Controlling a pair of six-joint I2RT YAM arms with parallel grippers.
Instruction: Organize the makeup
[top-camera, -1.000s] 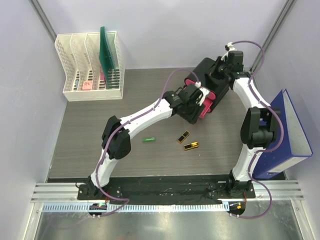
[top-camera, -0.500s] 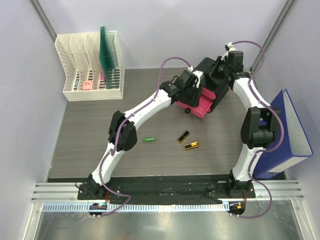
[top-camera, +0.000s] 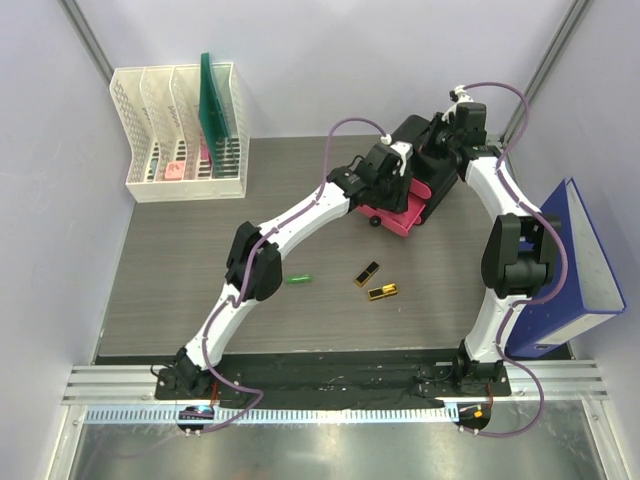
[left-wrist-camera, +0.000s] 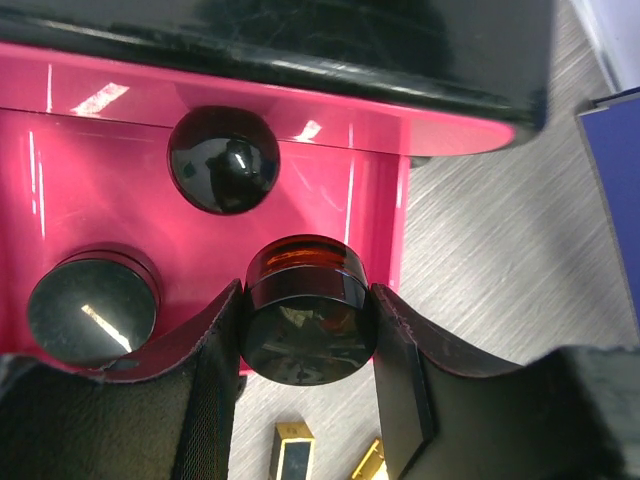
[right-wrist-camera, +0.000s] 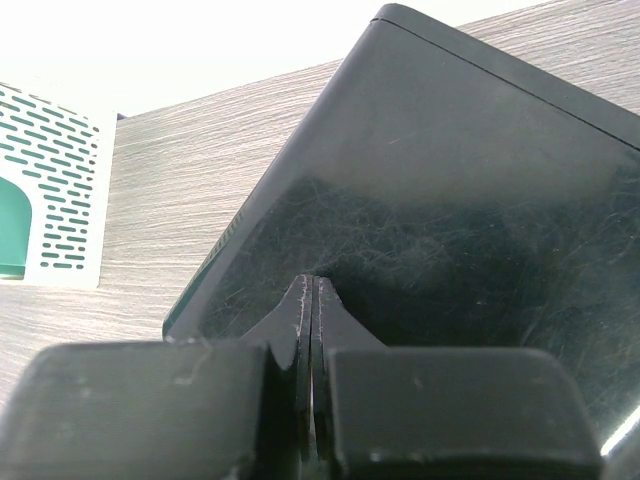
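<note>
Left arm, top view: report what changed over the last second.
The left pincer, shut on a dark-capped bottle, moved farther from the bases, to the open pink drawer. Unchanged: green tube, two gold-black sticks, right pincer shut against the black box.

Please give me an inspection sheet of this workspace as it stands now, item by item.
Surface: grey wood-grain table, no spills seen.
Job's things: green tube and two gold-black sticks lie loose; two black round items sit in the open pink drawer; dark-capped bottle held at its edge.
Clutter: white mesh file rack, blue binder.
Grippers: left gripper shut on that bottle; right gripper shut, against the black box.
Cables: purple cables run in loops, no snag seen.
Surroundings: pale walls, nothing else seen.
</note>
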